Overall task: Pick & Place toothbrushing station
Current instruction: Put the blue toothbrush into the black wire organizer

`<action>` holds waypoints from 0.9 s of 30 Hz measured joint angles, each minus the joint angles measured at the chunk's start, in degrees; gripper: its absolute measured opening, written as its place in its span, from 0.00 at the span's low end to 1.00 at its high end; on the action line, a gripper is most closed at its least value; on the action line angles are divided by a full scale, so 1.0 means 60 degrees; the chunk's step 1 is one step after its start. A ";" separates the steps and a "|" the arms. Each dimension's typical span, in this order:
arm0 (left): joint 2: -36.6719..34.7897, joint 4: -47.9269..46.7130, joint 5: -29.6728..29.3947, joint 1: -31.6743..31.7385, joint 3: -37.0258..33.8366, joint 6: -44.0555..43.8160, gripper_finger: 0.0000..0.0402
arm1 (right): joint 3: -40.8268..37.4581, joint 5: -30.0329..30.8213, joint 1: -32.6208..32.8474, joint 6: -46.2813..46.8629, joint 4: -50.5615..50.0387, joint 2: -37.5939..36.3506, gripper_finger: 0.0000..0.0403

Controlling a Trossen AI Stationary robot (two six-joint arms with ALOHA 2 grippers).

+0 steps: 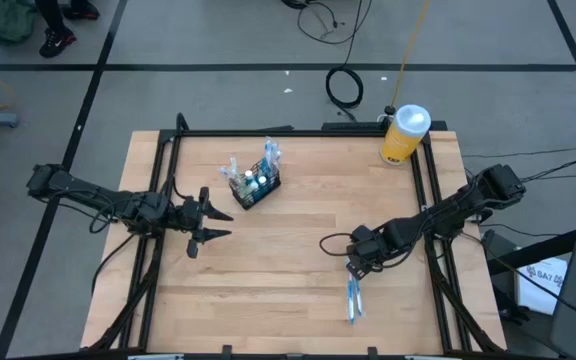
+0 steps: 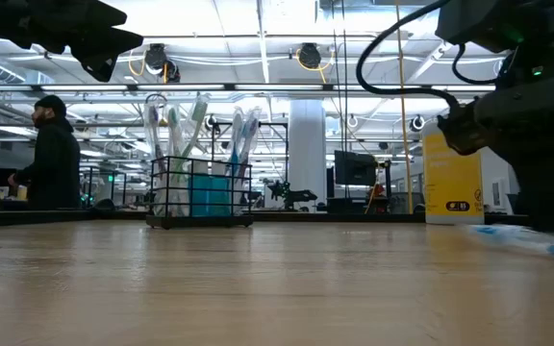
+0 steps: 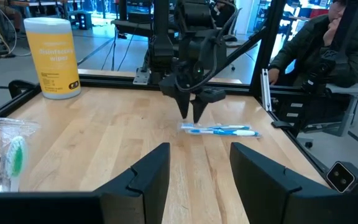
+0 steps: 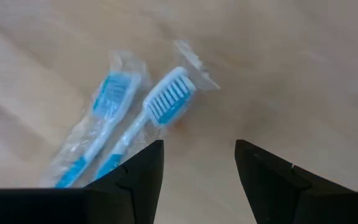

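The black wire-mesh caddy [image 1: 254, 186] stands on its base at the table's far left-centre and holds several wrapped toothbrushes; it also shows in the low view [image 2: 200, 192]. Two blue-and-white toothbrushes in clear wrappers [image 1: 353, 300] lie flat on the table near the near edge, right of centre [image 4: 129, 118]. My right gripper [image 4: 197, 158] is open, pointing down just above their brush-head ends, touching nothing. My left gripper [image 1: 216, 222] is open and empty, level, a little nearer than the caddy and to its left.
A tall yellow bottle with a white cap [image 1: 405, 135] stands at the far right corner. A black frame [image 1: 298, 131] borders the tabletop. A person [image 2: 51, 159] stands beyond the table; another person [image 3: 328, 50] sits past its right side.
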 joint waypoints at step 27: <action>0.0000 -0.0153 -0.0004 -0.0003 -0.0004 -0.0233 0.44 | -0.2246 0.0297 -0.0044 -0.0496 0.4341 -0.1016 0.46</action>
